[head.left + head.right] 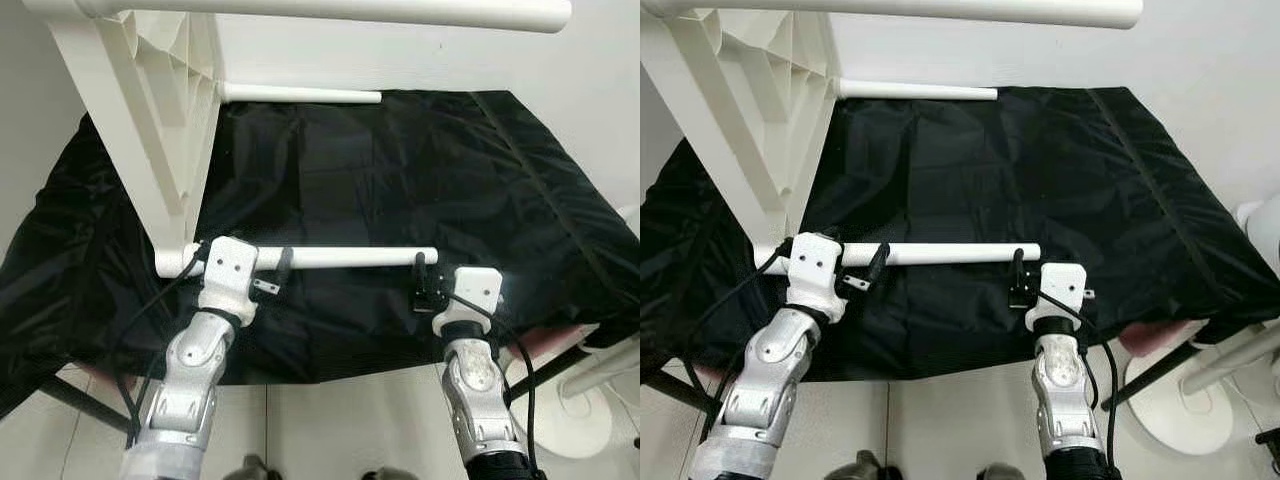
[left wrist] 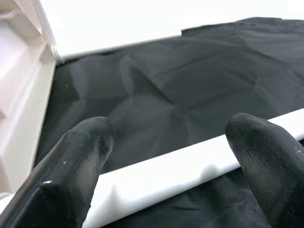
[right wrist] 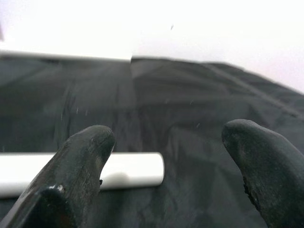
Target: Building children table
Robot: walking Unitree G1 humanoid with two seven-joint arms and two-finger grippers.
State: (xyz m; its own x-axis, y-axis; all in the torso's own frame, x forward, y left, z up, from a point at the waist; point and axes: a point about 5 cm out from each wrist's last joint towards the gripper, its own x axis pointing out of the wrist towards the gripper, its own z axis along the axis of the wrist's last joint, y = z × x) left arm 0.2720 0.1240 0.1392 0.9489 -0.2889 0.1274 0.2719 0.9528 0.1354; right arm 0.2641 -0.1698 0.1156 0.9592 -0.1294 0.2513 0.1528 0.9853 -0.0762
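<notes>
Work surface: I see a black cloth (image 1: 400, 180) draped over a low stand, pale tiled floor (image 1: 330, 430) below, white wall (image 1: 560, 70) behind. Item: white children's table, tipped on its side, its ribbed top panel (image 1: 140, 130) standing at my left, legs jutting rightward. Near leg (image 1: 350, 257) lies across the cloth just ahead of both claws. Left gripper (image 2: 166, 156): fingers apart, both reaching across that leg close to the panel, pads not visibly pressing it. Right gripper (image 3: 166, 156): fingers apart, at the leg's free end, its tip beside one finger. Far leg (image 1: 300, 95) lies well beyond, near the wall.
</notes>
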